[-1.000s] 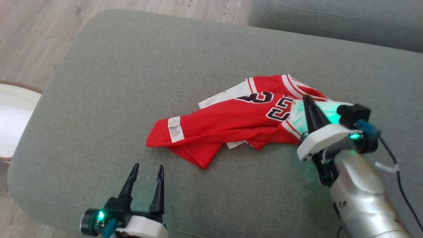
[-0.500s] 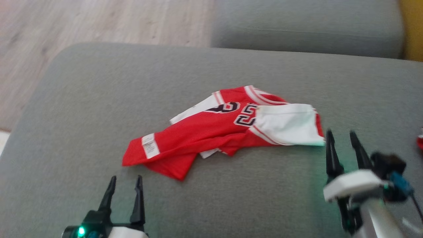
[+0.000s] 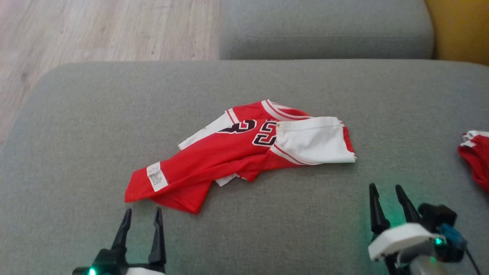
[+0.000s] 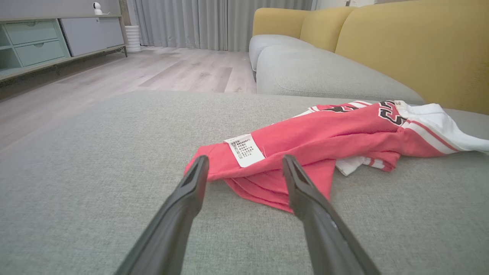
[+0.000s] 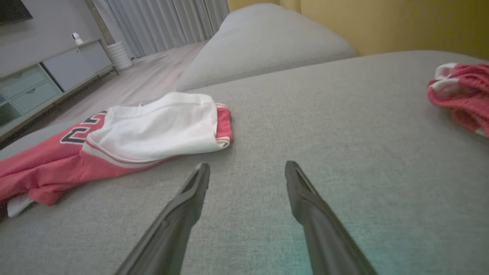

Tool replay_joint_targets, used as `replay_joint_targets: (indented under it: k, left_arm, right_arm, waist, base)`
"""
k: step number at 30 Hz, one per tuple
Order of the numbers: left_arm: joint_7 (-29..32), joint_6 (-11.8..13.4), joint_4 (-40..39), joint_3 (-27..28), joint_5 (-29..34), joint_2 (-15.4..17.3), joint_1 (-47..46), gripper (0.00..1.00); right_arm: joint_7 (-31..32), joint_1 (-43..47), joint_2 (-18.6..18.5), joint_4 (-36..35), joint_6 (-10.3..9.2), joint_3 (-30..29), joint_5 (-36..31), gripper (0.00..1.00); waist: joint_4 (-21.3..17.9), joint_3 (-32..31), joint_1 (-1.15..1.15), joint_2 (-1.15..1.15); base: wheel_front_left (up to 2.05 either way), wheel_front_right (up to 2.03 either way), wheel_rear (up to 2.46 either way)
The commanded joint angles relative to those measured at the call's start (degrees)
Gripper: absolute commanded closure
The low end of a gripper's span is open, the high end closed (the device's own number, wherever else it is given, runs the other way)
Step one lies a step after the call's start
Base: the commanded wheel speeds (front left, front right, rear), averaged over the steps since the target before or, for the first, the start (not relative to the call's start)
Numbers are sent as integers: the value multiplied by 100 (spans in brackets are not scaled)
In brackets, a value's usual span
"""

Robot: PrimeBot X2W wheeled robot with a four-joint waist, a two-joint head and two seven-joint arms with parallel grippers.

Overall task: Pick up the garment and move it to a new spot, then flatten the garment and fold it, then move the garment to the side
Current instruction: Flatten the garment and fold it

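grey sofa cushion (image 3: 76, 133) with the red jersey (image 3: 214, 168) lying crumpled on its middle. the right gripper (image 3: 384, 187) has let go of the jersey's white end (image 3: 311, 145) and backed off, wide open and empty; the left gripper (image 3: 143, 211) sits open and empty just short of the label corner (image 3: 157, 181), so the move looks done and flattening is next. the jersey's long axis runs diagonally, label corner near-left, white end far-right.

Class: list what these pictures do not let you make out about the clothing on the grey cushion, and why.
White care label on the crumpled red basketball jersey: print too small, head and left wrist views.
Jersey's black number: partly covered by the folded-over white panel, head view.
Second red-and-white cloth: cut off by the right edge, head and right wrist views.
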Motion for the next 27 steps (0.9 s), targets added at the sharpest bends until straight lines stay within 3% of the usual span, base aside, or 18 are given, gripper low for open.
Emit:
replay_joint_targets:
  k: [1,12,27]
  left_arm:
    - [-38,22,-202,103,3,1,-216,0]
    - [-38,91,-163,-414,-202,1,-562,0]
    - [-38,109,-188,-631,-288,1,-885,0]
  right_arm:
    - [-33,-513,-61,-66,-4,209,31,0]
    - [524,-2323,-496,1010,-4,492,293,0]
    - [445,-3236,-636,2238,-4,688,474,0]
  waist:
    - [84,115,1,0]
    - [674,832,1,0]
    - [943,1215,1,0]
  base:
    - [0,0,0]
    - [0,0,0]
    - [0,0,0]
